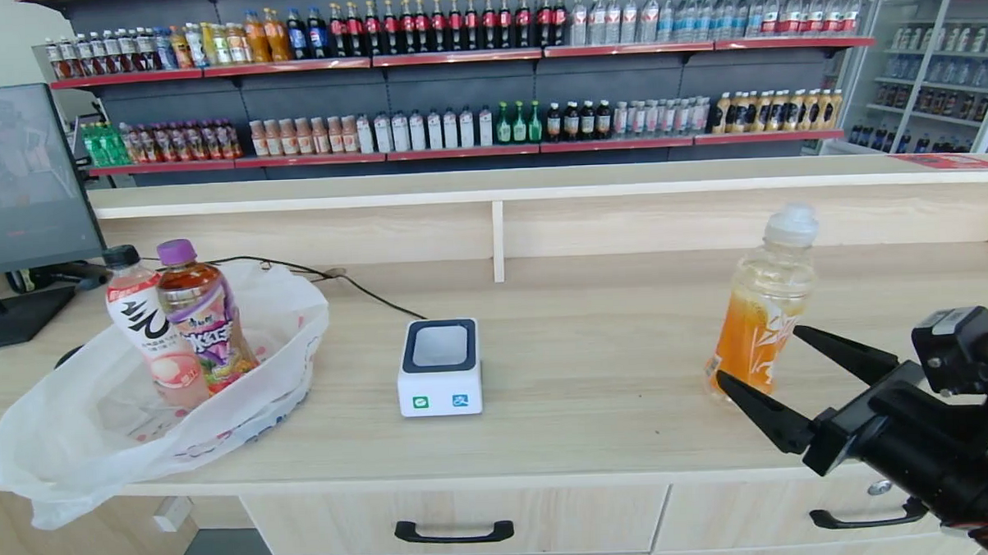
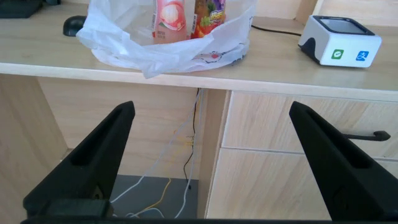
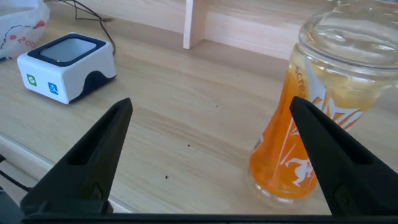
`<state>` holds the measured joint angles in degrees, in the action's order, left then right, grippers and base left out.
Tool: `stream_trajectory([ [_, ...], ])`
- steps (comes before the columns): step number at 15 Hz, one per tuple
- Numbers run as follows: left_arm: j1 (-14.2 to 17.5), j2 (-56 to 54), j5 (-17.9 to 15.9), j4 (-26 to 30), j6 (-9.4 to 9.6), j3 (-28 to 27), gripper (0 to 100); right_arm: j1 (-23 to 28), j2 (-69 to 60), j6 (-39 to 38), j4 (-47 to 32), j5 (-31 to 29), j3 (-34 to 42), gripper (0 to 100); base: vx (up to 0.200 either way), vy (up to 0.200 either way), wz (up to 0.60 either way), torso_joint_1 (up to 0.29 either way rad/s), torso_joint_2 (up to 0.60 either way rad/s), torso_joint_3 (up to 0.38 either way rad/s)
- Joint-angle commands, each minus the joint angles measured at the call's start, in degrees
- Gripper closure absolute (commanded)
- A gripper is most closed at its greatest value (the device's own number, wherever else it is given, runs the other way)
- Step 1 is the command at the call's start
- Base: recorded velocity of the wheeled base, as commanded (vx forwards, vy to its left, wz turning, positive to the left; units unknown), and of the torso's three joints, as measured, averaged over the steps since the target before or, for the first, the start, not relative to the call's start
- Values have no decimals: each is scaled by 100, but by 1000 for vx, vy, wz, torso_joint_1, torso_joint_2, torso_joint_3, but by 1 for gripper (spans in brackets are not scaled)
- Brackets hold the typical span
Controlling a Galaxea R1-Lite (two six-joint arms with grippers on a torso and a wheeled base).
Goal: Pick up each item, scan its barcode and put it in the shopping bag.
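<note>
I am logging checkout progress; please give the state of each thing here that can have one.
shopping bag, open on the counter, two bottles inside
purple-capped bottle, capped, leaning in the bag
black-capped bottle, capped, leaning in the bag
orange bottle, capped, upright on the counter, outside the bag
scanner, nothing over it
right gripper, jaws open, near the orange bottle, not gripping
left gripper, jaws open, empty

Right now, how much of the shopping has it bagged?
A pink bottle and a purple-capped bottle stand in the shopping bag, so those look done. The right gripper is open near the orange bottle, not yet gripping. It still needs the scanner, then the bag.
</note>
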<state>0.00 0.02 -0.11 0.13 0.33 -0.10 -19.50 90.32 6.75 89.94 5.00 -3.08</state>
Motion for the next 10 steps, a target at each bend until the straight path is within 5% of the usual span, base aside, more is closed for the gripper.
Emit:
stream_trajectory([
  [1, 0, -2, 2, -5, 2, 1, 0, -27, -137, 1, 6, 1, 80, 0, 0, 0, 0, 0, 0, 0],
  [10, 0, -2, 2, -5, -15, 10, 0, 606, 249, -25, 6, 1, 27, 0, 0, 0, 0, 0, 0, 0],
])
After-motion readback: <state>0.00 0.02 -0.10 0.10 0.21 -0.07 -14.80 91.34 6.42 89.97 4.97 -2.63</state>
